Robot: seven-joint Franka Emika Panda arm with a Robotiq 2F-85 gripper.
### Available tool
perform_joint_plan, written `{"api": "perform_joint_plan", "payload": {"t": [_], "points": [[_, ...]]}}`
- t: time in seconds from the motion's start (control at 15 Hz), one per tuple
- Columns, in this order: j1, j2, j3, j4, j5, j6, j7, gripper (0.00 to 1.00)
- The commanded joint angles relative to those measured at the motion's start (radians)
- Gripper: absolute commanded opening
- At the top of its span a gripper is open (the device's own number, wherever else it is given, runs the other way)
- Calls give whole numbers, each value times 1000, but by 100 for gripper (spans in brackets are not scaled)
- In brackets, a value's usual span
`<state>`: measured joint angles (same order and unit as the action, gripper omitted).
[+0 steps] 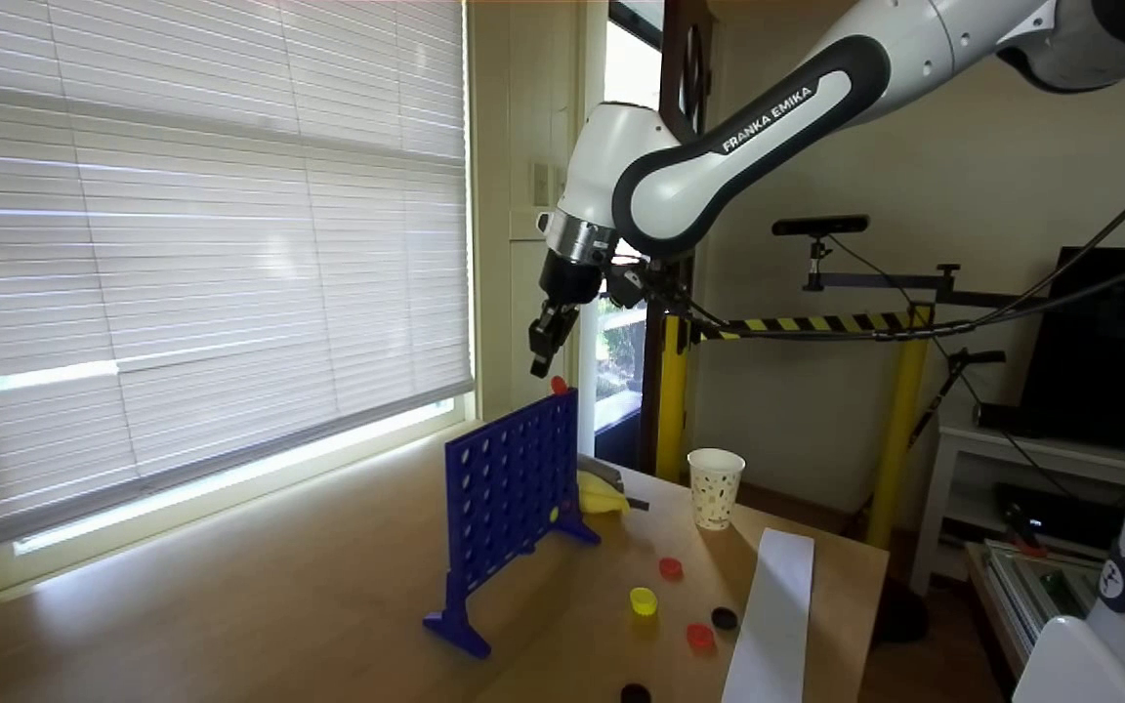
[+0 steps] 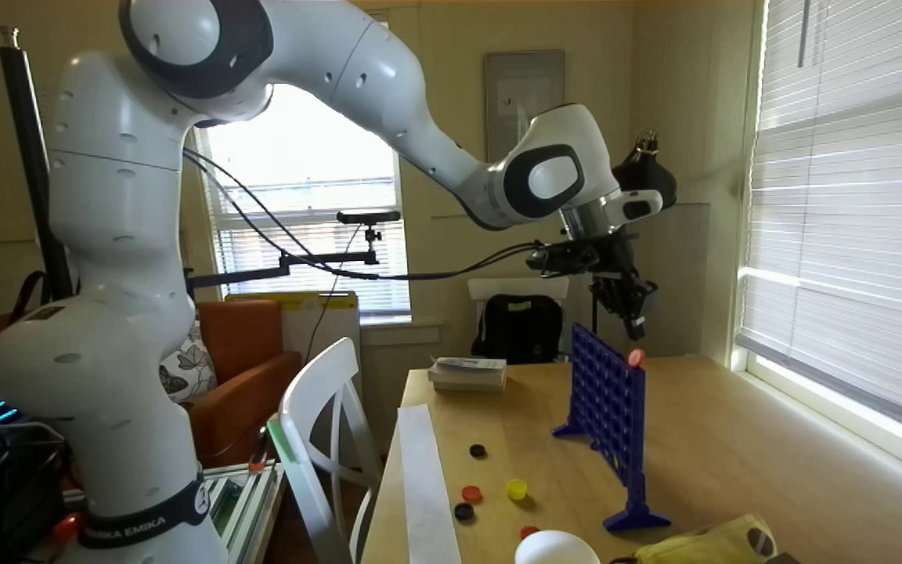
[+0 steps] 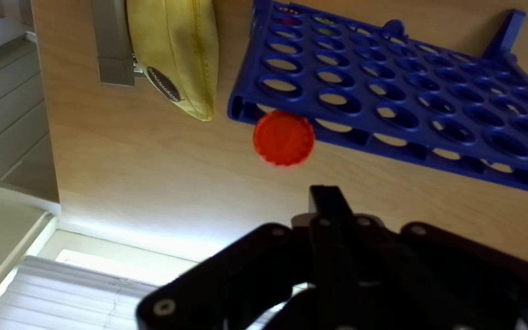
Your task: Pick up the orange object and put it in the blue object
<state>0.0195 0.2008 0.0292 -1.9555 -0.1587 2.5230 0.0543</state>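
Observation:
The blue grid stands upright on its two feet on the table; it also shows in an exterior view and the wrist view. An orange-red token rests on edge at the top of the grid, at one end column; it also shows in an exterior view and the wrist view. I cannot tell how far it sits in the slot. My gripper is shut and empty, its fingertips together. It hangs just above and apart from the token in both exterior views.
On the table lie a yellow token, red tokens and black tokens. A paper cup, a yellow pouch and a white strip are there too. A book stack stands at the far edge.

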Motion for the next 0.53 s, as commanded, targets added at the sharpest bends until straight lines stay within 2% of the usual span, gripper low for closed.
{"api": "perform_joint_plan", "payload": {"t": [0.0,0.47], "points": [[16,17,-18,16,-19,-18,17,0],[15,21,-21,15,-16,-35,10,0]]}}
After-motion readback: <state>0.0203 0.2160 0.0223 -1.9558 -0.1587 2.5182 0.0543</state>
